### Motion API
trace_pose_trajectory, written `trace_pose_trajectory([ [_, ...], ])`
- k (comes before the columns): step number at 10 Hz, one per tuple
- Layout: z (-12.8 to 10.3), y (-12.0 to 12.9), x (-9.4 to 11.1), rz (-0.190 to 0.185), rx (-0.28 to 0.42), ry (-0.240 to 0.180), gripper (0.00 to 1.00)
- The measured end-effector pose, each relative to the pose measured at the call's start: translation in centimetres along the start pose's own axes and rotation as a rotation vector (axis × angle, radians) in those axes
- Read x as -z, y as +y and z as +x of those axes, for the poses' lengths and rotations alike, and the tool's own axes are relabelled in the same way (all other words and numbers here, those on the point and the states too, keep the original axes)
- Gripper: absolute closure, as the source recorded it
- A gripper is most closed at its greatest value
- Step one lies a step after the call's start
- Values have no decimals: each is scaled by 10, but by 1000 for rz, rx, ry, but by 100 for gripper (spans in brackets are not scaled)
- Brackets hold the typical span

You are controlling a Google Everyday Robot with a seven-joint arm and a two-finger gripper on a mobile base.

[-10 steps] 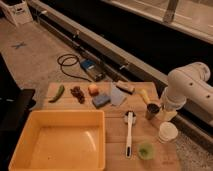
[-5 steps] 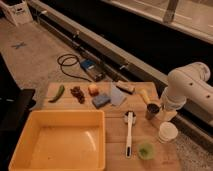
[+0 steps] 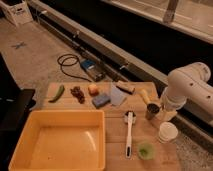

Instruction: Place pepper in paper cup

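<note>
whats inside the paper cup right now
The paper cup shows only its white inside; its near wall hides the bottom. The pepper lies at the left end of the table, not in it. The gripper is beside the metal cup, behind the paper cup.

Dim warm light is falling on the table (image 3: 116,134); everything is blurring softly, including the gripper (image 3: 162,113) beside the metal cup (image 3: 152,111).

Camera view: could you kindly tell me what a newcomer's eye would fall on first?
The large yellow bin fills the front left of the table, and the white arm looms at the right, its gripper raised beside the metal cup. The pepper lies far left, opposite the paper cup.
</note>
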Motion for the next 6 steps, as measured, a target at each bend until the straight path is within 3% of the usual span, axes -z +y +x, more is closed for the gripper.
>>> trace_pose_trajectory([
  [2, -21, -31, 19, 58, 108, 45, 35],
  [3, -42, -55, 24, 83, 168, 62, 35],
  [4, -57, -67, 26, 93, 204, 69, 35],
  [6, -113, -88, 30, 120, 310, 60, 35],
])
